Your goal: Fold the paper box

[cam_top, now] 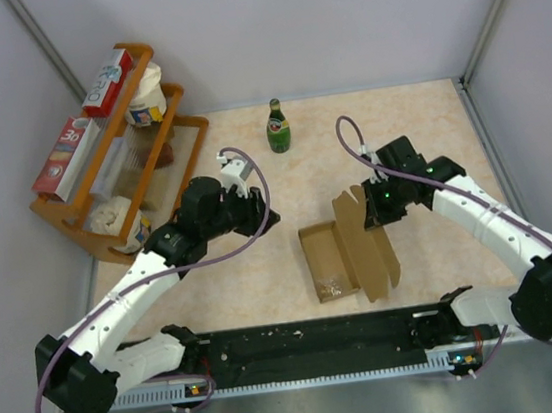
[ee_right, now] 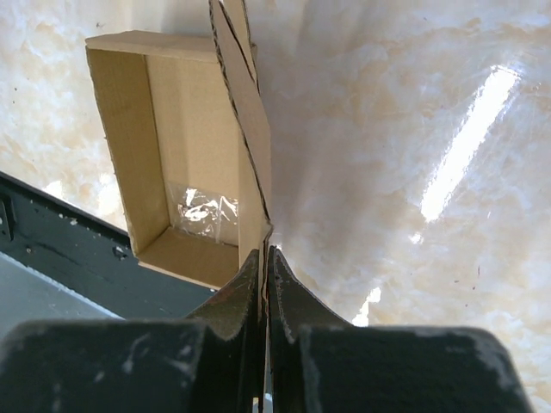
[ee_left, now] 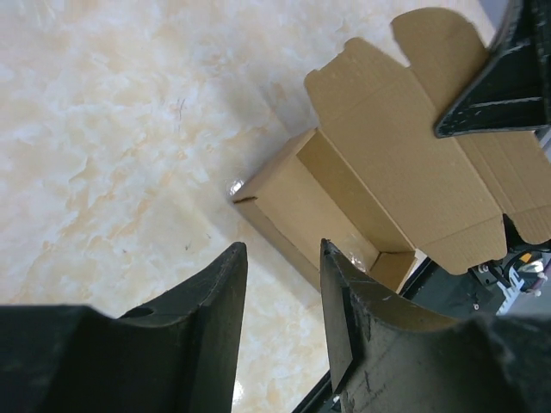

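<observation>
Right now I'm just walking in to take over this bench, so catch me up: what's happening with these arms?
The right gripper is pinched shut on the raised lid flap of the brown paper box, holding it up on edge. The rest of the box sits open on the table, with a scrap of clear plastic inside. The left gripper is open and hovers to the left of the box, touching nothing. The box is not yet closed.

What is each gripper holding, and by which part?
The right gripper pinches the paper box by the edge of its raised lid panel; the left gripper is open, holding nothing.
</observation>
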`<state>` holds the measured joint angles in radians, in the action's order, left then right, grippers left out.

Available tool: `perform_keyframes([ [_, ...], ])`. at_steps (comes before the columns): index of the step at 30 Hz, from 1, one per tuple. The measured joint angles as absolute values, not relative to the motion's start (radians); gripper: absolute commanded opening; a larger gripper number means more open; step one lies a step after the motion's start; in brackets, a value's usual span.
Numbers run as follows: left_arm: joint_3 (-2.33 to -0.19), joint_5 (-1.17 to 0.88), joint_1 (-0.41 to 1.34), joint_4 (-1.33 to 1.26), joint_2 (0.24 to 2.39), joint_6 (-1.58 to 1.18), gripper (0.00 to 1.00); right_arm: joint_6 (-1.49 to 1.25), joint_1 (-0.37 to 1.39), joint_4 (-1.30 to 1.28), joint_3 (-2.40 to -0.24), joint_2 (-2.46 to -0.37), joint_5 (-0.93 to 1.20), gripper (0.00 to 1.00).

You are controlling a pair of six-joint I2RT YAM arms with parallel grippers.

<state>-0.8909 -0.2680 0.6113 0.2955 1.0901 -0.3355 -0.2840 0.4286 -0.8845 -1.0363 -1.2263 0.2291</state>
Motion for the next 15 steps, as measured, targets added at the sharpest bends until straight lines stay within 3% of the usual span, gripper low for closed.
perform_keyframes([
  [2, -0.891, -0.275, 0.603, 0.287, 1.07, -0.323, 0.5, -0.278, 0.429, -0.883, -1.055, -1.258, 0.239, 0.0],
  [15, -0.878, -0.248, 0.562, 0.236, 0.963, -0.285, 0.57, -0.204, 0.453, -0.886, -1.18, -1.357, 0.223, 0.0],
])
